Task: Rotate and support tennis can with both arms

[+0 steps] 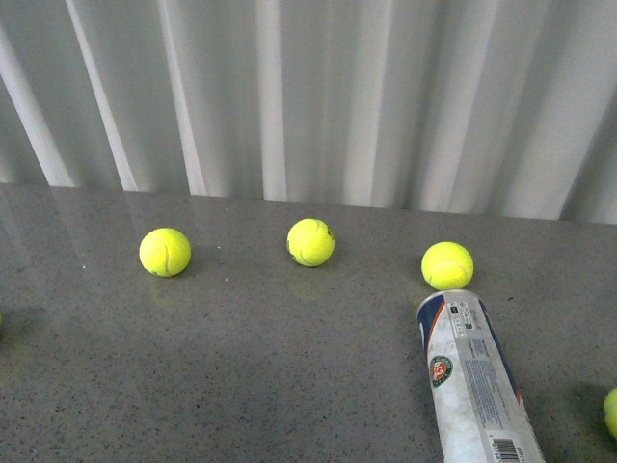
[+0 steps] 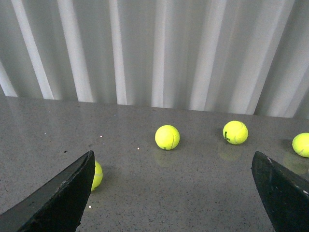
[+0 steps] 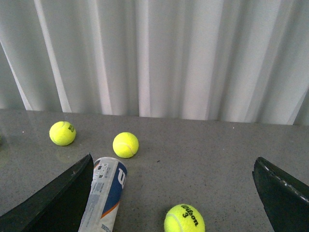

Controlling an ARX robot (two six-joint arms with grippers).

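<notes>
Tennis can [image 1: 474,386] near end cut off, front view btm.

The can [image 1: 472,381] lies on its side on the counter [image 1: 241,386], its white-and-navy label showing the emblem and barcode. The left hand [image 2: 172,159] and right hand [image 3: 174,162] gape wide; one right finger perhaps touches the can.

Three balls [image 1: 310,242] sit in a row across the worktop [image 1: 241,386], tennis can [image 1: 474,386] lying just before the rightmost ball [image 1: 447,265].
</notes>
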